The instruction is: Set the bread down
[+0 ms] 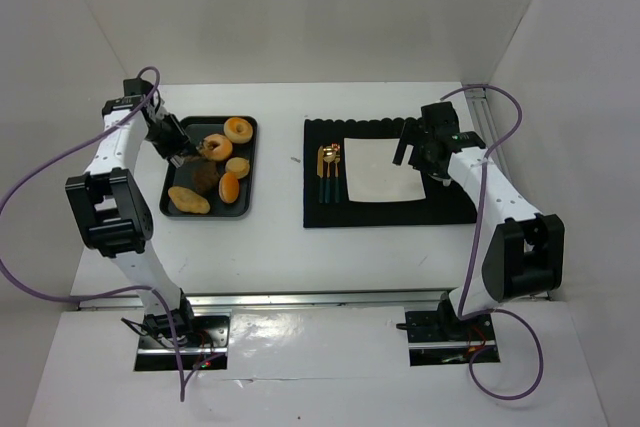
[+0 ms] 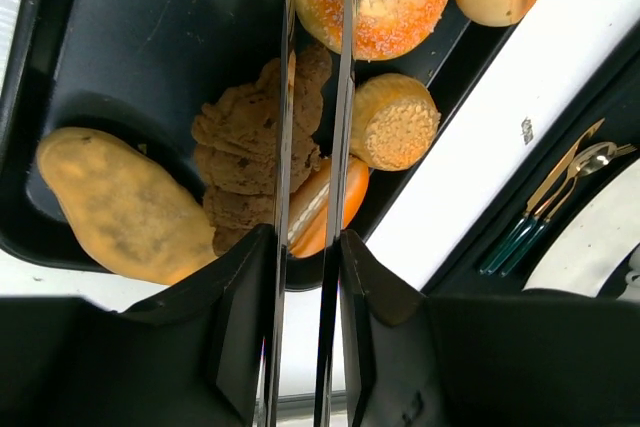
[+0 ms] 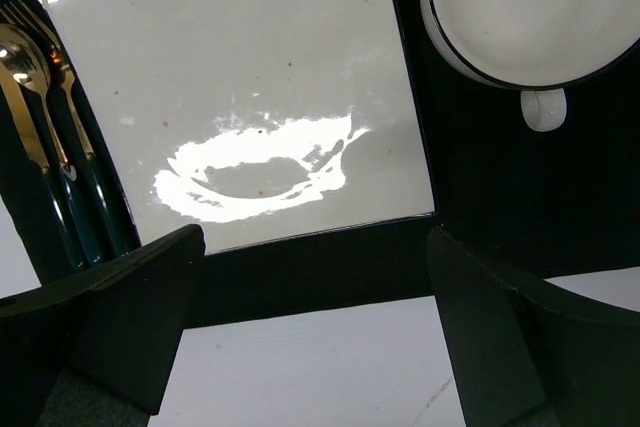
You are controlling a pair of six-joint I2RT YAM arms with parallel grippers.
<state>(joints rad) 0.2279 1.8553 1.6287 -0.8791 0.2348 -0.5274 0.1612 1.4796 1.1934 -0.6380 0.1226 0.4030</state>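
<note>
The left tool (image 1: 185, 155) hangs over the far left part of the black tray (image 2: 150, 37), its fingers (image 2: 240, 327) drawn partway together with metal tongs between them. The right tool (image 3: 315, 247) stands wide and grips nothing above the right side of the black mat (image 1: 390, 212). On the white surface (image 1: 280, 247) mat and tray lie well apart, a square white plate (image 1: 378, 169) rests on the mat, the bread (image 2: 120, 202) sits in the tray among a sugared ring (image 2: 390, 17), buns and a dark lumpy piece (image 2: 235, 147), and cutlery (image 1: 330, 175) lies just left of the plate.
</note>
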